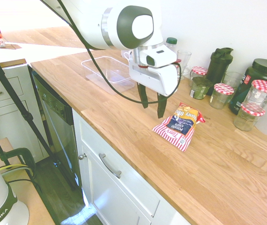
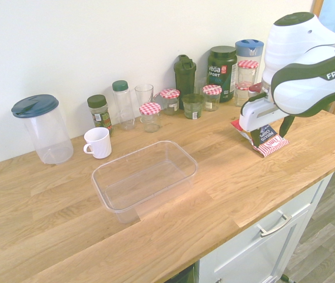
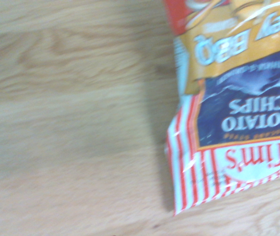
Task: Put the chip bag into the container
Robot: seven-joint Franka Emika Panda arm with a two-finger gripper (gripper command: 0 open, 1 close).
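Chip bag lies flat on the surface, with the open hand held close by

The chip bag [image 1: 180, 126] is seen lying printed face up on the wooden surface [image 1: 217, 173], outside the container. Its red-and-white stripes, dark blue centre panel and yellow-orange top are shown, and "Tim's" and "Potato Chips" can be read in the wrist view. In the second exterior view it is partly covered by the hand [image 1: 152, 111], whose two dark fingers are spread apart and pointed downward. The hand is placed near the bag, on the side toward the container; whether the bag is touched cannot be told.

Well apart from the bag, the clear container [image 2: 122, 210] is set upright on the same surface, its top uncovered. Just beside it, toward the wall, a white mug [image 2: 100, 143] is placed, and near the mug a clear pitcher with a dark blue lid [image 2: 52, 138] is seen.

Along the wall are lined a jar with a dark green lid [image 2: 99, 113], a green-capped bottle [image 2: 123, 109], a drinking glass [image 2: 144, 96], several jars with red-checked lids [image 2: 150, 119], a dark shaker [image 2: 185, 79] and a large black tub [image 2: 221, 73]. Behind the tub, a blue-lidded pitcher [image 2: 249, 49] is partly hidden.
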